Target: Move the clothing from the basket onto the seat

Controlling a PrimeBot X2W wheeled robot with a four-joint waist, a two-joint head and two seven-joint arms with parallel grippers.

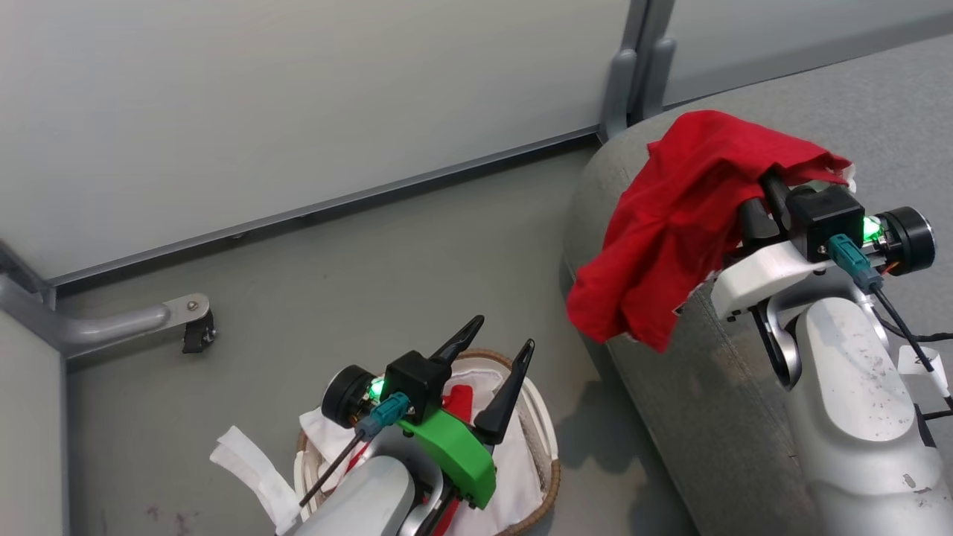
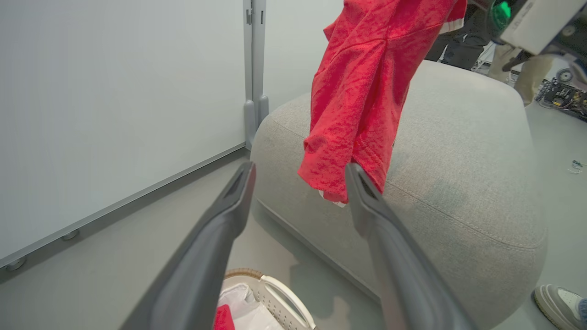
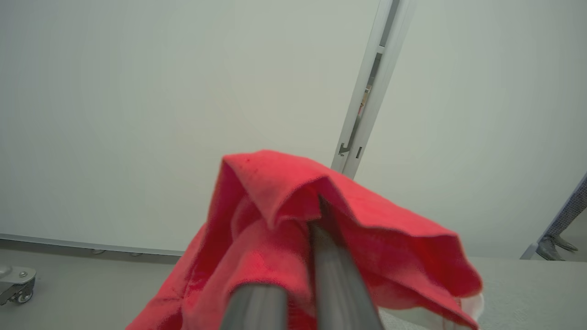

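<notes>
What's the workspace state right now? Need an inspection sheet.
Surface: seat, grey upholstery.
Job's things: red garment hanging from the right gripper over the seat's edge; basket on the floor, white liner and more red fabric inside.
Clutter: white fabric strip on the floor beside the basket.
Grippers: left gripper open above the basket; right gripper's fingers closed on the red garment.
Cables: dark cable at left wrist, another at right.
Surroundings: white partition panels; caster foot; a person's shoe beside the seat.
</notes>
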